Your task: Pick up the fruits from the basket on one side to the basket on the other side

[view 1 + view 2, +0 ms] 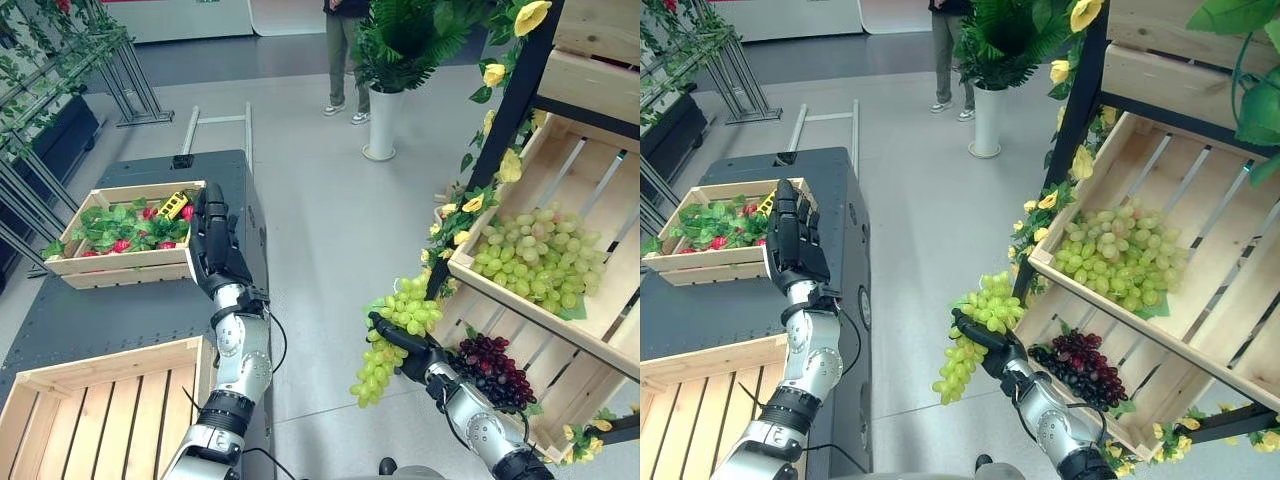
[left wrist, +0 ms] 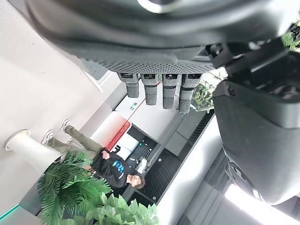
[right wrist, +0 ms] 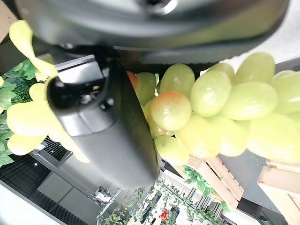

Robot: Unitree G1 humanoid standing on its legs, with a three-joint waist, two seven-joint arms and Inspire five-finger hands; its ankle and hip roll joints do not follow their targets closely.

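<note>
**Green grape bunch in right robot hand, between shelf crates and desk crates**

Item 1. Empty slatted wooden crate (image 1: 95, 400), nearest, on the dark desk (image 1: 110, 315) at the robot's left. Judged the likely receiving basket, though the far crate could serve as well.

Item 2. Right robot hand (image 1: 405, 348), low and to the right, fingers curled round the middle of a bunch of green grapes (image 1: 390, 345). The bunch hangs clear of every crate, over the grey floor, its long axis roughly vertical, tail end down. The right wrist view shows grapes pressed against the thumb; the far fingers are hidden by fruit, so how firm the hold is remains a guess.

Item 3. Dark red grapes (image 1: 492, 368) lie in the lower shelf crate (image 1: 560, 400), just behind the right robot hand.

Item 4. Left robot hand (image 1: 212, 240), raised and pointing forward beside the desk, fingers straight, holding nothing.

Item 5. Upper shelf crate (image 1: 500, 290) with a heap of green grapes (image 1: 540, 255), to the right.

Item 6. Far desk crate (image 1: 120, 265) with leaves and red fruit, beyond the left robot hand.

Governing relation: the empty crate lies to the left of the held bunch, across the floor gap; the left robot hand is nearer it, but the right one carries the fruit.
</note>
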